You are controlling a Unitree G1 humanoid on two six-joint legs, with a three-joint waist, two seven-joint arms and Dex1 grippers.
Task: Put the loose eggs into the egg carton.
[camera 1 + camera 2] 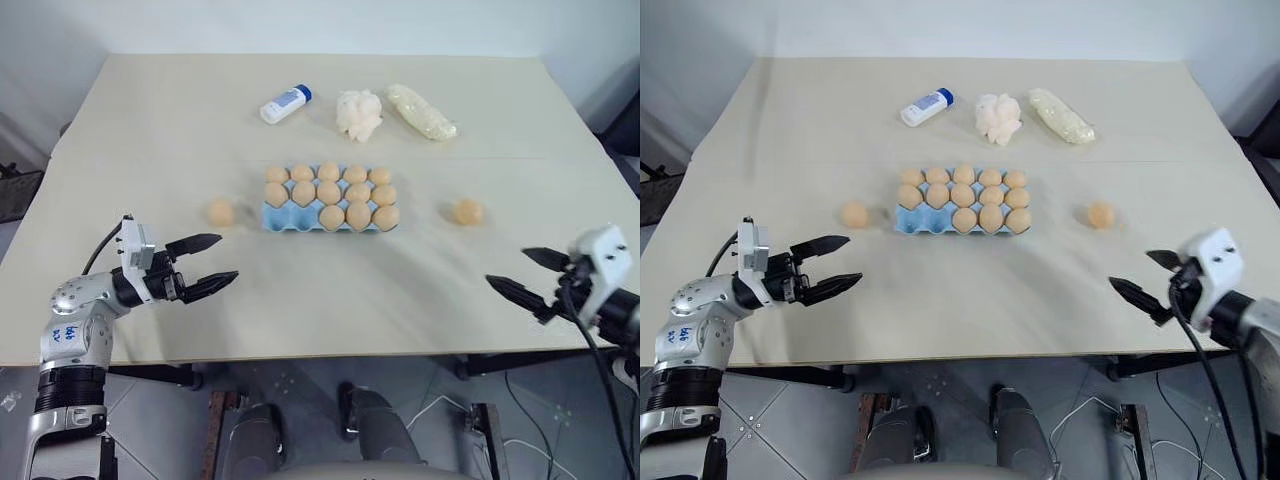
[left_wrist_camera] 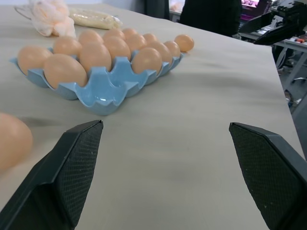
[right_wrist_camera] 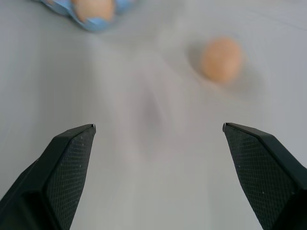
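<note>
The light blue egg carton (image 1: 283,220) lies at the middle of the table, most of its cups filled with tan eggs; two front-left cups are bare. One loose egg (image 1: 221,212) rests left of the carton, another loose egg (image 1: 467,211) to its right. My left gripper (image 1: 228,257) hovers open near the table's front left, a little short of the left egg (image 2: 12,139), with nothing between its fingers. At the front right my right gripper (image 1: 506,266) is open and empty, pointing toward the right egg (image 3: 221,58), which lies well ahead of it.
Along the back of the table lie a white bottle with a blue cap (image 1: 285,104), a pale pink-white mesh bath puff and a clear bag of white material (image 1: 421,111). The table's front edge (image 1: 300,350) runs just behind both grippers.
</note>
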